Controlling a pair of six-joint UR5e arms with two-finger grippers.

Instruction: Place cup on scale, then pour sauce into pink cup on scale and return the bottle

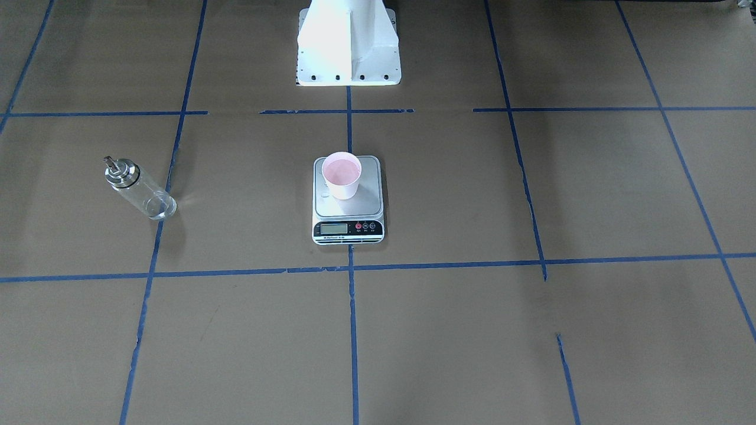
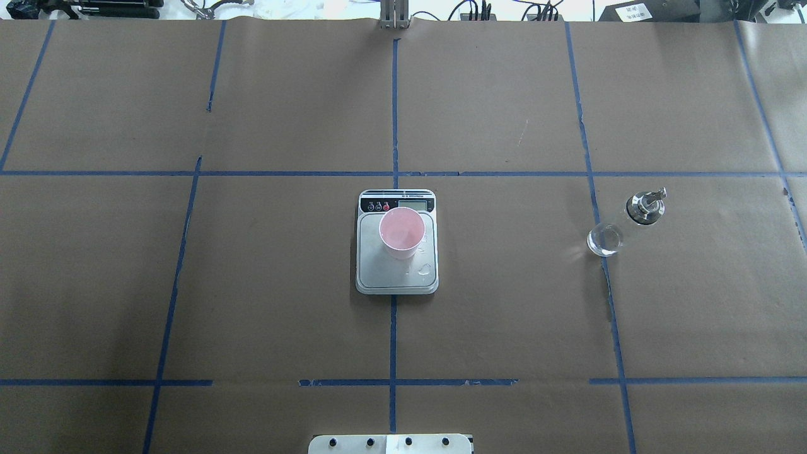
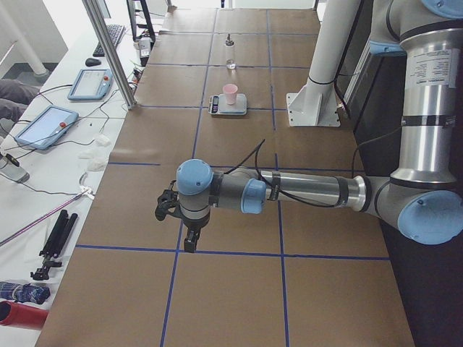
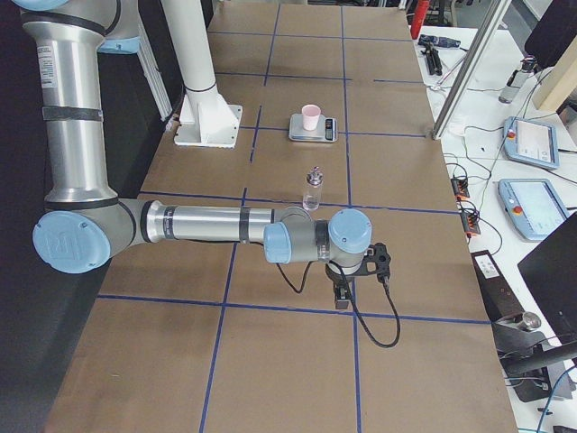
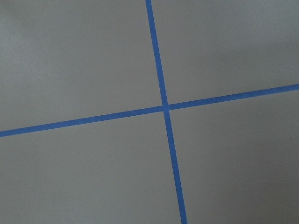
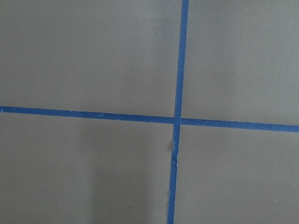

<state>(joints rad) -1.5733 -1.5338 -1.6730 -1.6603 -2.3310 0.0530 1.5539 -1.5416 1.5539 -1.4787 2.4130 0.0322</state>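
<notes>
Table (image 2: 284,284): covered in brown paper, gridded with blue tape (image 2: 393,126). White side bench (image 3: 43,166) along one long side, holding two teach pendants (image 3: 43,125) and a folded black tripod (image 3: 54,242). Aluminium post (image 3: 119,76), upright. Bright, even light.

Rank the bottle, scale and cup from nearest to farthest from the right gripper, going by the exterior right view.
1. bottle, upright just beyond the right gripper.
2. scale, farther along, mid-view.
3. cup, standing on the scale; those two are too close to call.
</notes>
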